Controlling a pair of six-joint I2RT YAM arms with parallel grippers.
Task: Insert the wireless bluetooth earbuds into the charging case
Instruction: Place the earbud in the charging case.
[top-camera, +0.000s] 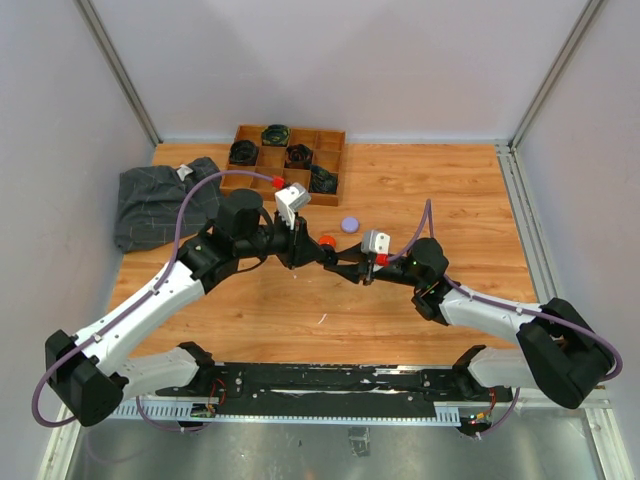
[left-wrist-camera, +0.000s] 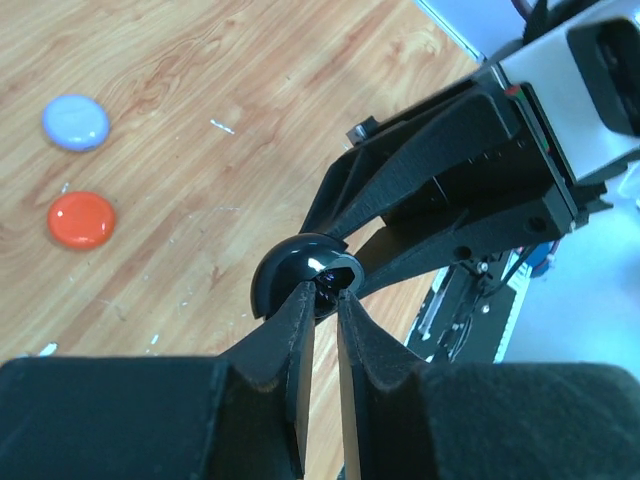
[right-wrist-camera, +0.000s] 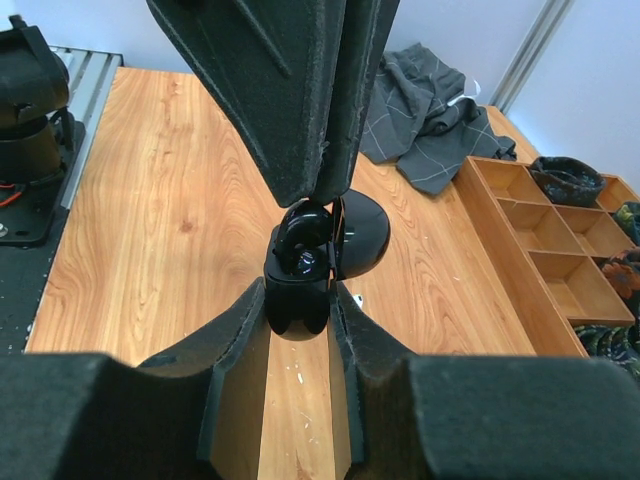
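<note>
A black charging case (right-wrist-camera: 298, 305) hangs above the table, its lid (right-wrist-camera: 362, 235) swung open towards the back. My right gripper (right-wrist-camera: 300, 290) is shut on the case's lower half. My left gripper (right-wrist-camera: 325, 195) comes in from the left and is shut on a black earbud (right-wrist-camera: 303, 228), which sits at the case's open top. In the left wrist view the left gripper (left-wrist-camera: 325, 295) touches the case (left-wrist-camera: 285, 272), and the right gripper's fingers (left-wrist-camera: 400, 200) reach in from the upper right. In the top view both grippers meet at mid-table, left gripper (top-camera: 300, 250) and right gripper (top-camera: 345, 265).
A red-orange round case (left-wrist-camera: 81, 219) and a lilac round case (left-wrist-camera: 75, 122) lie on the wooden table beyond the grippers. A wooden compartment tray (top-camera: 340, 135) with dark items stands at the back. A grey cloth (top-camera: 160, 200) lies at the left.
</note>
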